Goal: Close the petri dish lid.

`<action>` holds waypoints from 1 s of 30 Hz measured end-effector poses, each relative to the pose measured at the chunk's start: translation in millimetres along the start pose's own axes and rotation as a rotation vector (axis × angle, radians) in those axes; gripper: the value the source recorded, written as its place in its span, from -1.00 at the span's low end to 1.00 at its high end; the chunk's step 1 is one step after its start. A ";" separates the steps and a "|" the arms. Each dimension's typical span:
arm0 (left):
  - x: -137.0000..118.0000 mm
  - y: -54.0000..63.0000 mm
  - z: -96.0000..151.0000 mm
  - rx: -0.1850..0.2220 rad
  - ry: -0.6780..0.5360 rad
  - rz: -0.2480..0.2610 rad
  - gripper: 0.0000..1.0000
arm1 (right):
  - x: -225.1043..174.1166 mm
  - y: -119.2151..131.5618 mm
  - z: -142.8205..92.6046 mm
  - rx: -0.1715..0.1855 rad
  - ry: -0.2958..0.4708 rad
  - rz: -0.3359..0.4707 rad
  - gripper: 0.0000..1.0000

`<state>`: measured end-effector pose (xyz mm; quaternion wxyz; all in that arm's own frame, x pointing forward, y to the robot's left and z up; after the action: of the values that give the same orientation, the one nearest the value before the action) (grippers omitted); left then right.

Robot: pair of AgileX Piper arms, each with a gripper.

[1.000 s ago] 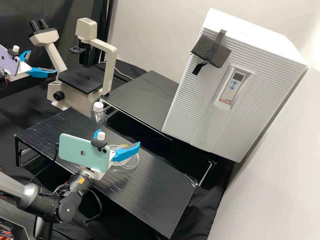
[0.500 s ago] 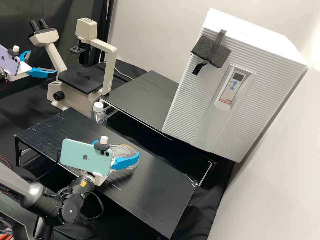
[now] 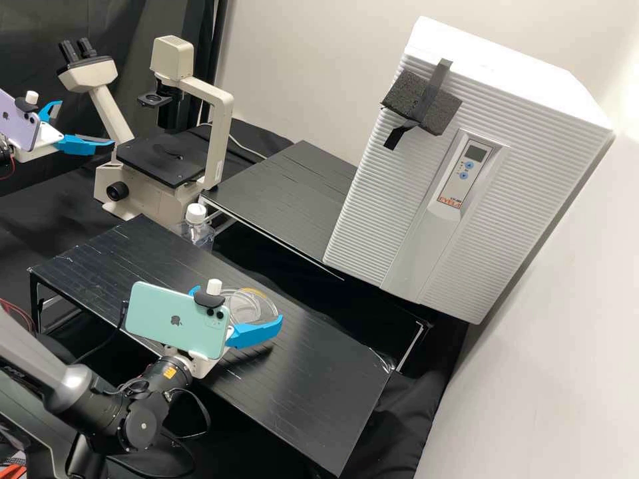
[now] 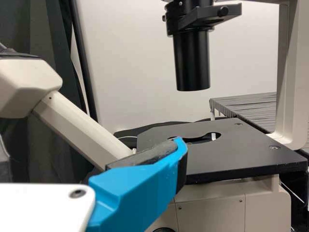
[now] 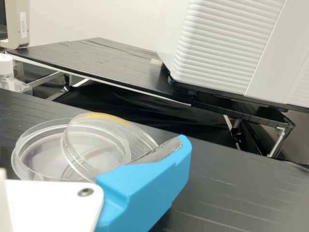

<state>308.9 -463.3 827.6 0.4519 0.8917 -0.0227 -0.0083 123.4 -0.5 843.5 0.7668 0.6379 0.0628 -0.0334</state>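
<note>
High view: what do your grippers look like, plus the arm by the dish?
The left gripper and right gripper are white with bright blue, angular fingers. The left carries a lilac phone and red wires; the right, a mint-green phone. The right arm is dark grey with black joints, looped black cables and a yellow-orange label.

Dark grey arm, orange label, black cables, white bracket, metal screw, bright blue jaws
</note>
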 end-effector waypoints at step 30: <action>0.0 0.0 0.0 0.000 0.000 0.000 1.00 | 3.4 -5.0 8.5 0.092 0.004 -0.052 1.00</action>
<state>308.9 -463.3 827.6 0.4519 0.8917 -0.0227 -0.0083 126.6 -9.7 839.6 0.7356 0.6706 0.0791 -0.0549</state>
